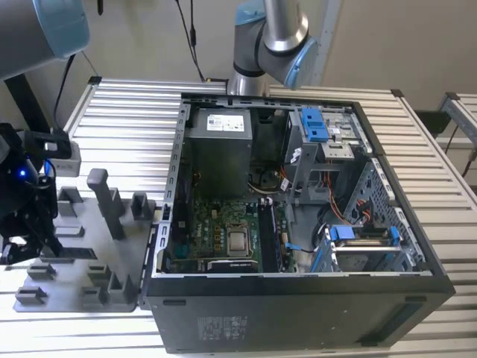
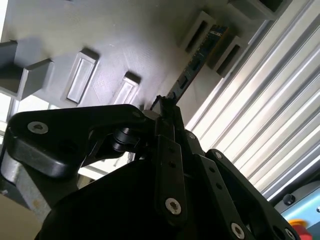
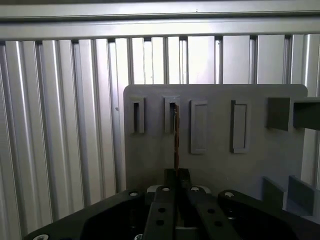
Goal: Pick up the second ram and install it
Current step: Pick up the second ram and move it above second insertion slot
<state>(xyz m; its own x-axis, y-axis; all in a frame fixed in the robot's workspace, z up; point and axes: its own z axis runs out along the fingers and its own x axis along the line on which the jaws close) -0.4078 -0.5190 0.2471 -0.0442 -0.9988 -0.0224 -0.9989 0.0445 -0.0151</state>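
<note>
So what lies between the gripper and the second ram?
Nothing: in both wrist views the gripper grips the end of the second ram directly, held above the grey tray.

Stands at the far side of the exterior view as a grey tubular robot arm (image 1: 268, 30) with pale blue joint caps, carries a second thick link (image 1: 33, 30) across that view's upper left, and ends low at its left in a black wrist (image 1: 22, 175) with a small blue light. Points the black two-fingered gripper (image 1: 33, 246) downward there. In both wrist views, pinches slim black fingers (image 3: 165, 210) together on the edge of the thin dark second ram (image 2: 200, 55), linkage bars folded close.
</note>
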